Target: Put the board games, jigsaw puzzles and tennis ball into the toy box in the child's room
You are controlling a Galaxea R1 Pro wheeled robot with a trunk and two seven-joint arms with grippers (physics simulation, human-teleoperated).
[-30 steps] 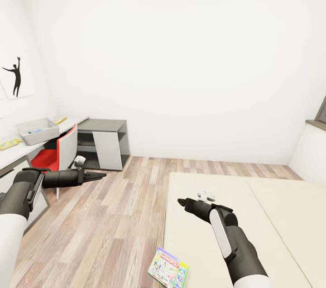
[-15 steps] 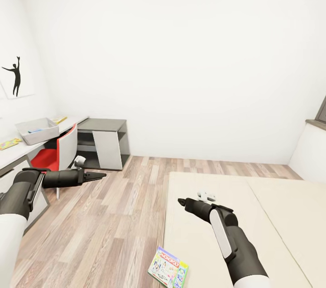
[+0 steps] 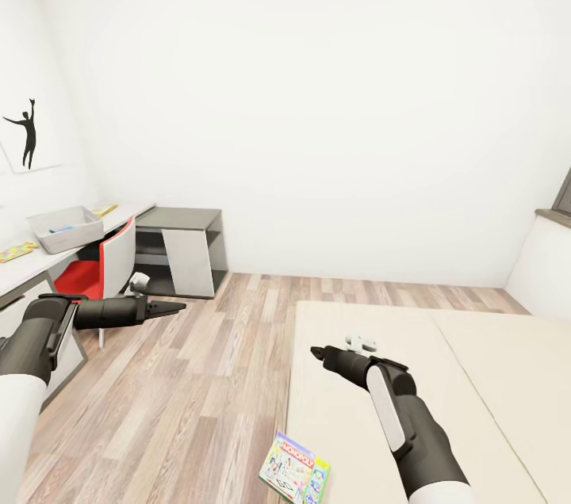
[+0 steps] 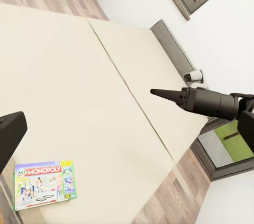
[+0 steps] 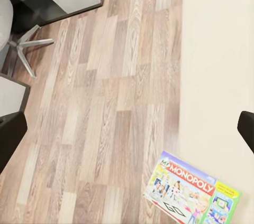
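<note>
Nothing is shifting between moments: both arms are hanging idle, the Monopoly board game [image 3: 295, 469] lying ungrasped at the bed [image 3: 476, 377] corner. Left gripper [image 3: 170, 306] fingers appear wide open, right gripper [image 3: 319, 353] fingers seemingly likewise, both empty.

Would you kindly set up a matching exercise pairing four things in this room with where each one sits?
Things:
1. Monopoly board game
2. grey toy box
3. red chair
4. dancer picture

Places:
A. on the wall
B. on the table
C. at the bed's near corner
D. on the floor, pushed up to the table

Pairs: 1-C, 2-B, 3-D, 4-A
</note>
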